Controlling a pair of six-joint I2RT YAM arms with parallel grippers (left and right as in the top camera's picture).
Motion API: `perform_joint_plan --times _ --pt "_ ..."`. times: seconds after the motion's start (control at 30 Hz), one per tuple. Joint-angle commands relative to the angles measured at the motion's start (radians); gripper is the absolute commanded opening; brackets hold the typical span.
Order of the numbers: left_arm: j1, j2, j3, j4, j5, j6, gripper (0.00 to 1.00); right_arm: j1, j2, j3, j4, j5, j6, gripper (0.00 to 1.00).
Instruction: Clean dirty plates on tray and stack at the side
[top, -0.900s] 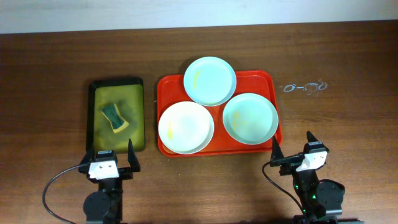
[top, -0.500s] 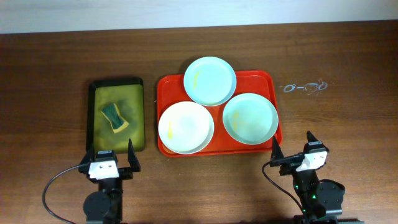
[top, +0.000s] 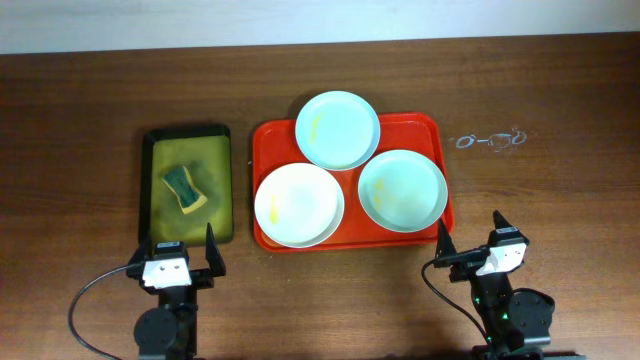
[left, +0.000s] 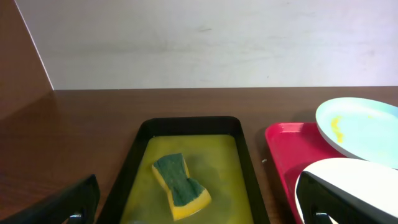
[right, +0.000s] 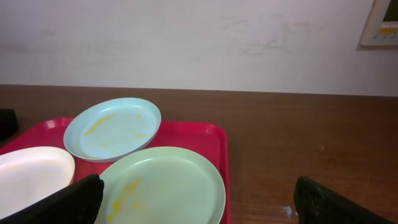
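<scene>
The red tray (top: 430, 130) sits mid-table and holds three plates. A mint-green plate (top: 338, 130) lies at its far edge, a cream-white plate (top: 298, 204) at the near left, and a second mint-green plate (top: 402, 190) at the near right. All carry faint yellow smears. The right wrist view shows the far plate (right: 112, 129), the near green plate (right: 163, 186) and the cream plate (right: 31, 174). My left gripper (top: 178, 256) is open and empty at the near edge, in front of the black tray. My right gripper (top: 472, 240) is open and empty, just right of the red tray's near corner.
A black tray (top: 150, 190) with yellow-green liquid lies left of the red tray and holds a green-and-yellow sponge (top: 184, 189), also seen in the left wrist view (left: 180, 185). Small pale ring-shaped marks are on the wood table to the right.
</scene>
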Motion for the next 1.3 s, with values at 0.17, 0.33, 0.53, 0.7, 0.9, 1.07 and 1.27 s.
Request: perform_joint_plan --times 0.17,0.33,0.53,0.7,0.9,1.07,1.27 --pt "0.004 -0.007 -0.005 0.002 -0.011 0.016 0.99 0.006 -0.004 -0.009 -0.001 0.008 -0.005 0.98" --pt "0.004 -0.007 -0.005 0.002 -0.011 0.016 0.99 0.006 -0.004 -0.009 -0.001 0.008 -0.005 0.98" --pt "0.004 -0.007 -0.005 0.002 -0.011 0.016 0.99 0.006 -0.004 -0.009 -0.001 0.008 -0.006 0.98" --pt "0.004 -0.007 -0.005 0.002 -0.011 0.016 0.99 0.006 -0.004 -0.009 -0.001 0.008 -0.005 0.98" --pt "0.004 -0.007 -0.005 0.002 -0.011 0.016 0.99 0.006 -0.004 -0.009 -0.001 0.008 -0.005 0.99" --pt "0.004 -0.007 -0.005 0.002 -0.011 0.016 0.99 0.006 -0.004 -0.009 -0.001 0.008 -0.005 0.98" --pt "0.003 -0.007 -0.005 0.102 0.09 -0.018 0.99 0.006 -0.004 -0.009 -0.001 0.008 -0.006 0.98"
